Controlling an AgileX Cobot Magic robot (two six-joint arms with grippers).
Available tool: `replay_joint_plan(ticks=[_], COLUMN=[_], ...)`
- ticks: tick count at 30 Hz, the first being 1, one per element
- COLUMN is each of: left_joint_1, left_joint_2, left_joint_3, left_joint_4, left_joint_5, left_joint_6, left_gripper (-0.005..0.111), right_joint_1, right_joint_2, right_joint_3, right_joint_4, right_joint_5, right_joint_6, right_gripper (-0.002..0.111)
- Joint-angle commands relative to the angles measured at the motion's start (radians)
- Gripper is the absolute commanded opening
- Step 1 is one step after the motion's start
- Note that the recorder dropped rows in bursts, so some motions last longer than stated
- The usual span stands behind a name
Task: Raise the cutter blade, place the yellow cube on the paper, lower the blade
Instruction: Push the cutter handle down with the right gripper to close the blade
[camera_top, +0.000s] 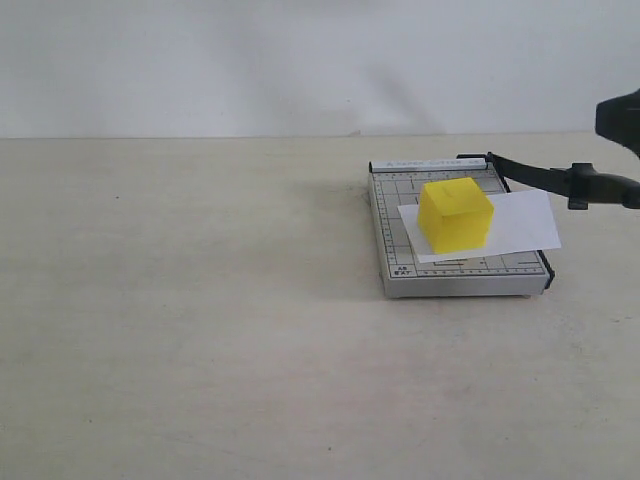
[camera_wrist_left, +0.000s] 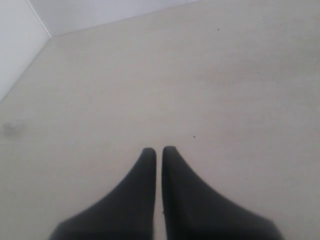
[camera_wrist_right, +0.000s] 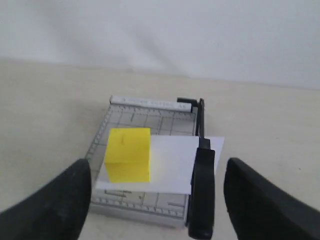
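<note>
While the yellow cube (camera_top: 455, 213) sits on the paper (camera_top: 525, 217) beside the raised cutter blade (camera_top: 535, 176), the right gripper (camera_wrist_right: 158, 167) is spread wide around its handle (camera_wrist_right: 202, 200), the left gripper (camera_wrist_left: 158, 152) pressed together.

The bright yellow plastic cube (camera_top: 455, 213), right of centre in the exterior view, is one solid yellow. The plain rectangular paper sheet (camera_top: 525, 222) is white and unpatterned. The small flat board (camera_top: 392, 250) is grey, ruled with a fine grid of dark lines. The long thin cutter blade (camera_top: 540, 176) is black throughout. The wide tabletop (camera_top: 200, 330) is pale beige with a few dark specks, and the wall (camera_top: 300, 60) across the top is white. The left gripper (camera_wrist_left: 158, 150) and the right gripper (camera_wrist_right: 158, 167) are both black.
</note>
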Motion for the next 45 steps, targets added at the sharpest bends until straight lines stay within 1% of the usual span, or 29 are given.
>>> replay_joint_plan(ticks=[1, 2, 4, 6, 7, 10, 11, 14, 18, 20, 21, 23, 26, 27, 28, 29, 30, 31, 37, 45], left_joint_1=[0.002, 0.002, 0.002, 0.001, 0.001, 0.001, 0.001, 0.001, 0.001, 0.001, 0.001, 0.001, 0.001, 0.001, 0.001, 0.001, 0.001, 0.001, 0.001, 0.001], left_joint_2=[0.0, 0.0, -0.003, -0.003, -0.003, -0.003, -0.003, -0.003, -0.003, -0.003, -0.003, -0.003, -0.003, -0.003, -0.003, -0.003, -0.003, -0.003, -0.003, -0.003], left_joint_3=[-0.001, 0.002, 0.003, 0.003, 0.003, 0.003, 0.003, 0.003, 0.003, 0.003, 0.003, 0.003, 0.003, 0.003, 0.003, 0.003, 0.003, 0.003, 0.003, 0.003], left_joint_4=[0.0, 0.0, 0.0, 0.001, 0.001, -0.004, -0.004, -0.052, -0.067, -0.067, -0.067, -0.067, -0.067, -0.067, -0.067, -0.067, -0.067, -0.067, -0.067, -0.067], left_joint_5=[-0.003, -0.018, -0.072, -0.123, -0.127, -0.127, -0.127, -0.129, -0.114, -0.105, -0.105, -0.105, -0.105, -0.105, -0.105, -0.105, -0.105, -0.105, -0.105, -0.105], left_joint_6=[-0.008, -0.018, -0.092, -0.221, -0.28, -0.349, -0.349, -0.205, -0.085, -0.082, -0.082, -0.082, -0.082, -0.082, -0.082, -0.082, -0.082, -0.082, -0.082, -0.082], left_gripper=[0.004, 0.004, 0.004, 0.004, 0.004, 0.004, 0.004, 0.004, 0.004, 0.004, 0.004, 0.004, 0.004, 0.004, 0.004, 0.004, 0.004, 0.004, 0.004, 0.004], right_joint_1=[-0.001, -0.001, -0.001, -0.001, -0.001, -0.001, -0.001, -0.001, -0.001, -0.001, -0.001, -0.001, -0.001, -0.001, -0.001, -0.001, -0.001, -0.001, -0.001, -0.001], right_joint_2=[0.14, 0.177, 0.221, 0.272, 0.295, 0.372, 0.387, 0.475, 0.539, 0.548, 0.55, 0.551, 0.551, 0.551, 0.549, 0.549, 0.549, 0.549, 0.547, 0.547], right_joint_3=[-0.185, -0.24, -0.307, -0.363, -0.384, -0.407, -0.407, -0.407, -0.407, -0.407, -0.407, -0.407, -0.407, -0.407, -0.407, -0.407, -0.407, -0.405, -0.327, -0.13], right_joint_4=[-0.49, -0.559, -0.6, -0.572, -0.54, -0.462, -0.456, -0.452, -0.449, -0.449, -0.449, -0.449, -0.449, -0.449, -0.449, -0.449, -0.449, -0.443, -0.367, -0.342], right_joint_5=[0.297, 0.373, 0.478, 0.561, 0.591, 0.578, 0.572, 0.566, 0.51, 0.492, 0.488, 0.481, 0.495, 0.502, 0.504, 0.514, 0.517, 0.521, 0.455, 0.31], right_joint_6=[0.42, 0.479, 0.469, 0.424, 0.399, 0.364, 0.364, 0.356, 0.347, 0.347, 0.347, 0.347, 0.347, 0.347, 0.347, 0.347, 0.347, 0.347, 0.344, 0.336], right_gripper=[0.07, 0.07, 0.07, 0.07, 0.07, 0.07, 0.07, 0.07, 0.07, 0.069, 0.067, 0.055, 0.042, 0.035, 0.03, 0.016, 0.01, 0.0, 0.0, 0.0])
